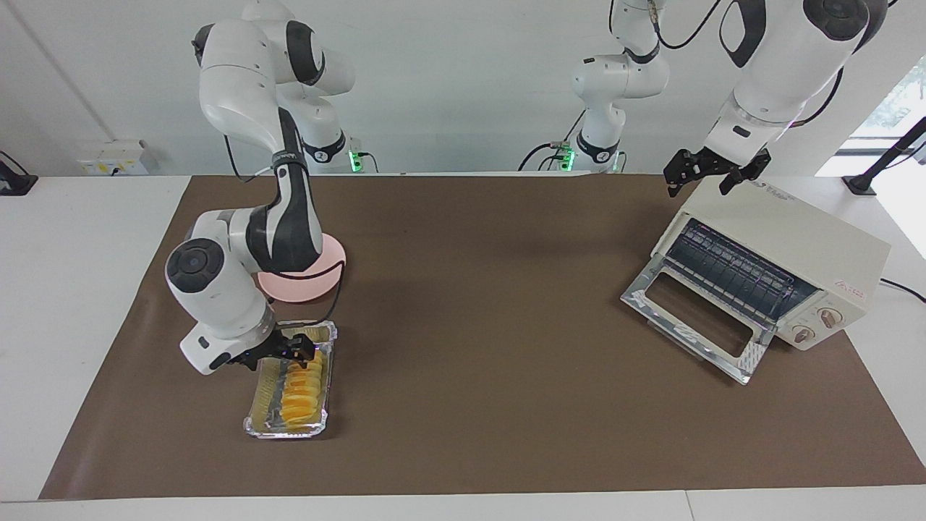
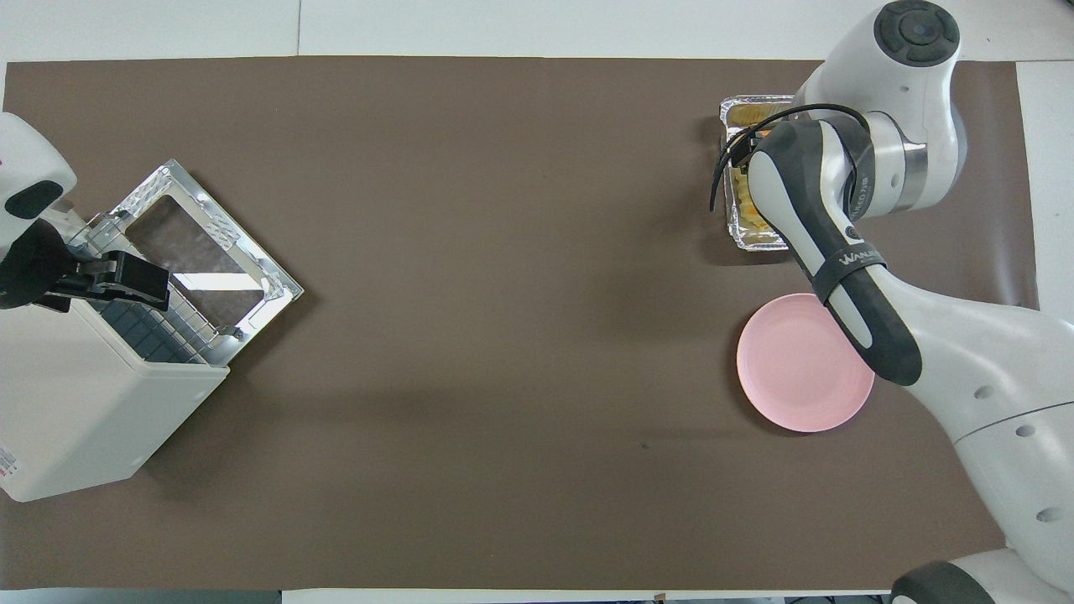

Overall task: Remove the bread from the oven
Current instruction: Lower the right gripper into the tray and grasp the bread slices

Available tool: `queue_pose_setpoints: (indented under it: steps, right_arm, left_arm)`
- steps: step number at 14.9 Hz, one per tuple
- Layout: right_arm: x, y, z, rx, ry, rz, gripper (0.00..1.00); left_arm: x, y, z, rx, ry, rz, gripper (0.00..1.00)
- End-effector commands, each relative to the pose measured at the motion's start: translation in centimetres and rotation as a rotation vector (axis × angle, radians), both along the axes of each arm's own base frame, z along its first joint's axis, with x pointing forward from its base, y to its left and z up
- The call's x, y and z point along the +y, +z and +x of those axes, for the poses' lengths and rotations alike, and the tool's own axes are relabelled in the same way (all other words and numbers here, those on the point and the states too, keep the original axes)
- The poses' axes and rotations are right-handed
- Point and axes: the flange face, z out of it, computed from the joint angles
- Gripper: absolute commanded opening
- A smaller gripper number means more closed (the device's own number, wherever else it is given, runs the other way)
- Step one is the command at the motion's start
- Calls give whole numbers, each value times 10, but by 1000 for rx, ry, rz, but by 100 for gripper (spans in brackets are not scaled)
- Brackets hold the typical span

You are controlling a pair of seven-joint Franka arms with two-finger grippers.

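Though over bread [image 1: 302, 387], right arm [image 1: 286, 210] bent (elbow high)

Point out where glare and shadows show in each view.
Facing view: bright daylight washes out the window corner above the oven; the foil tray glints. Overhead view: the oven's open glass door carries a white reflection streak, and the pink plate's soft shadow falls on the mat beside it.

The foil tray [image 1: 260, 420] is shiny crinkled metal, the oven [image 1: 796, 246] has smooth cream casing, the mat [image 1: 477, 304] is matt brown.
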Motion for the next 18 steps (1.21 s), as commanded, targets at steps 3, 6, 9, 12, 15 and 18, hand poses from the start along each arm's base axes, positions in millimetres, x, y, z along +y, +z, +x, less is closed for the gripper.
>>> queue_pose_setpoints:
  steps: [3, 6, 9, 12, 15, 18]
  right_arm:
    - [-5, -26, -3, -29, 0, -18, 100]
    - [-7, -32, -3, -48, 2, -14, 100]
    - [-9, -36, -2, -91, -6, 9, 86]
    - [-9, -35, -1, -91, -27, 30, 0]
    - [0, -28, -1, -95, -54, 41, 0]
    - [-8, -20, -2, -72, -62, 36, 0]
  left_arm:
    - [3, 3, -8, 2, 2, -15, 100]
    - [3, 3, -8, 2, 2, -15, 100]
    - [3, 3, -8, 2, 2, -15, 100]
    - [3, 2, -8, 3, 2, -15, 100]
    - [3, 2, -8, 3, 2, -15, 100]
    - [3, 2, -8, 3, 2, -15, 100]
